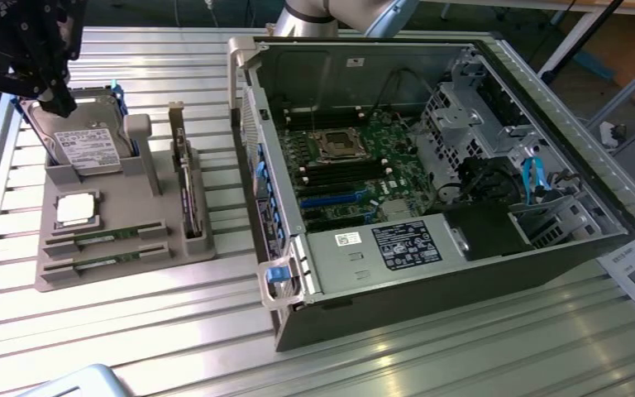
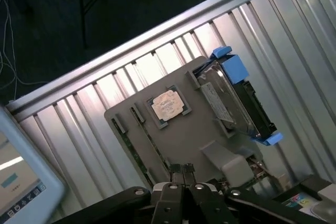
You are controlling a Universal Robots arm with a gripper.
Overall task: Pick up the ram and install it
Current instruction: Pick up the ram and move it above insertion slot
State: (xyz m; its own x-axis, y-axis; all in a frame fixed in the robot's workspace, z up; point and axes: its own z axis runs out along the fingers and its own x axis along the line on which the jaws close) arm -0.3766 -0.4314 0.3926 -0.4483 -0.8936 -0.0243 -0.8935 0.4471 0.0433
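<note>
**On the holder: ram untouched, claw shut over the drive**

At the exterior view's left, a grey moulded holder (image 1: 130,207) sits on the ribbed aluminium table (image 1: 406,356). The ram (image 1: 108,235) stands on edge in a slot at the holder's near end. A second stick sits just nearer in a matching slot. It is a thin, narrow green board, and little more than its upper edge shows above the matte plastic.

I judge it light and stiff but fragile. It should lift with little force, yet bending or twisting could crack it. The safest hold looks to be a gentle pinch across its thickness, at mid-length near the upper edge, so it comes up level.

The gripper (image 1: 59,99) hangs over the holder's far end, above the drive (image 1: 86,141) and well apart from the ram. Its black fingers (image 2: 176,171) are pressed together on nothing.

The drive is boxy metal with a white label and blue plastic rails. The square processor (image 1: 75,209) nearer than it is bright and smooth. At the exterior view's right, the open case (image 1: 428,285) shows a green motherboard (image 1: 350,165).
</note>
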